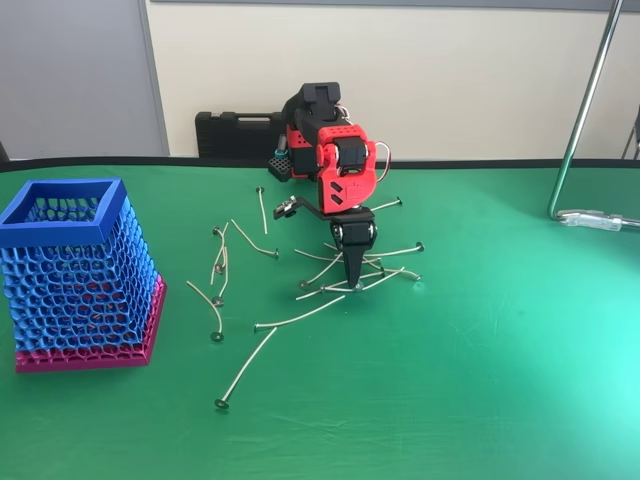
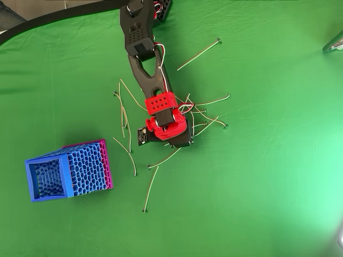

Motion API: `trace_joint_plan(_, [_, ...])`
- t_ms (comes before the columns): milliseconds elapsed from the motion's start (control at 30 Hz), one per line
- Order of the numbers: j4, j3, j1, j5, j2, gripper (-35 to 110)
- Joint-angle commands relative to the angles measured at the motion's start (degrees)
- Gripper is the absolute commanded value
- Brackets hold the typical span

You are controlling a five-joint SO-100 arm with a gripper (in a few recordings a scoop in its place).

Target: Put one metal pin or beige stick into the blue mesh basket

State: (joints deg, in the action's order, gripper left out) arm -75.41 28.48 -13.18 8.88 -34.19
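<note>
Black pincer (image 1: 354, 280) tips together, pressed down into pile of thin beige sticks (image 1: 330, 272), right of tall blue mesh basket (image 1: 75, 275); clamped or not, cannot tell. Basket looks empty; lift, carry, drop all remain.

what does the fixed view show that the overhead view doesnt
Fixed view alone: the gripper as a dark point lowered into the pile of sticks, though whether it is open or shut cannot be told; also the black case against the wall and the metal pole.
Overhead view alone: the inside of the blue mesh basket, where no stick can be made out.
Both: the green table, the basket standing to the left of the arm, and sticks scattered between them.
</note>
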Motion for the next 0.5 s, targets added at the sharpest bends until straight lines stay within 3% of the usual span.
trace_joint_plan(0, [-0.2,-1.1,0.4,-0.4,-1.8,0])
trace_joint_plan(467, [-0.2,5.7,3.6,-1.2,-16.5,0])
